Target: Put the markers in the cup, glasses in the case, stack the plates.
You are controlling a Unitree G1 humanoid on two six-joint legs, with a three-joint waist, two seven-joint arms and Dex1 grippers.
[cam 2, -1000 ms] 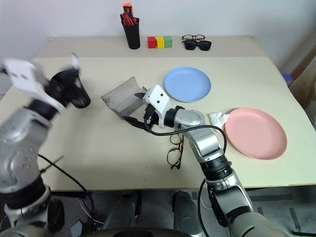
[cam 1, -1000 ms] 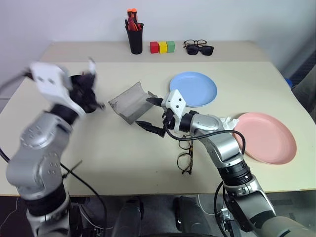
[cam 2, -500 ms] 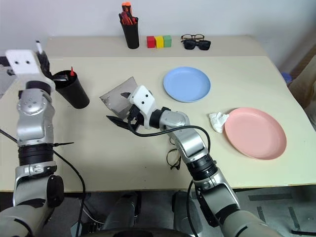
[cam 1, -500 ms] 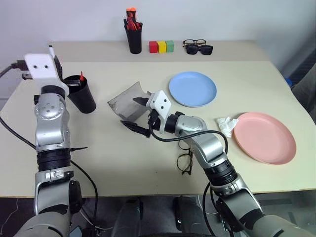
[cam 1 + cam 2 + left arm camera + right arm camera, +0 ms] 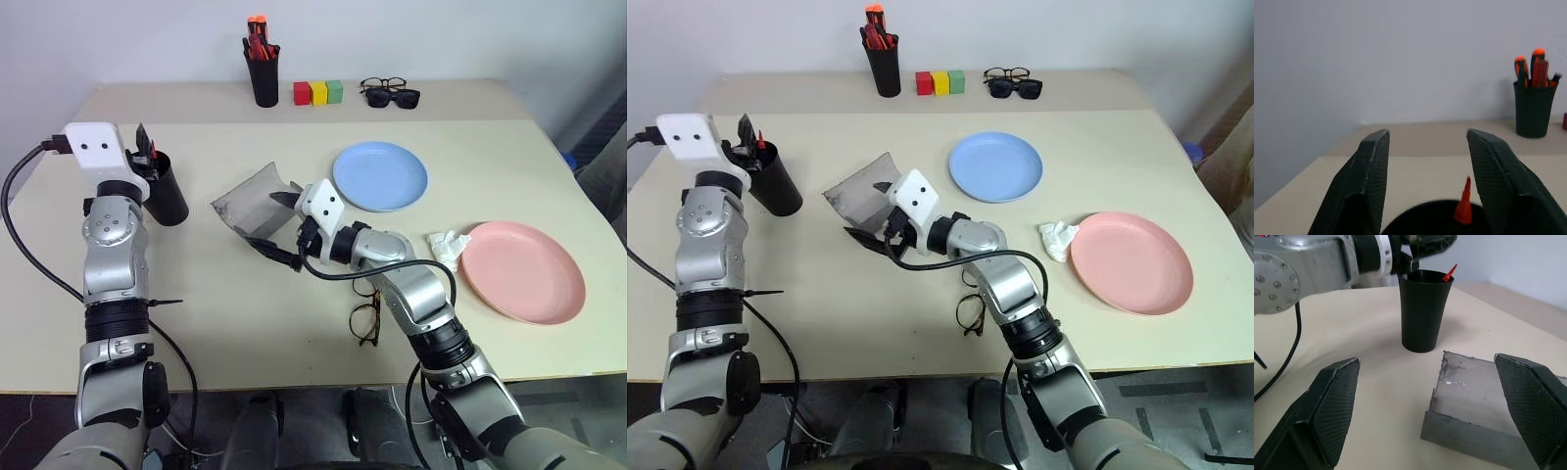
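Observation:
The black cup stands at the table's left, and a marker's red cap pokes above its rim. My left gripper hangs just over that rim, open, with nothing between its fingers. The grey case lies open at mid-table. My right gripper is open right beside the case and holds nothing. The black-framed glasses lie near the front edge, beside my right forearm. The light blue plate and the pink plate lie apart on the right.
A narrow black cup of red-orange screwdrivers, three coloured blocks and a pair of sunglasses with eyeglasses line the far edge. A crumpled white tissue lies beside the pink plate.
My left gripper has come down to the cup's rim and opened. The white pen that stuck up from it half a second ago is out of sight. The right arm has moved a little to the left.

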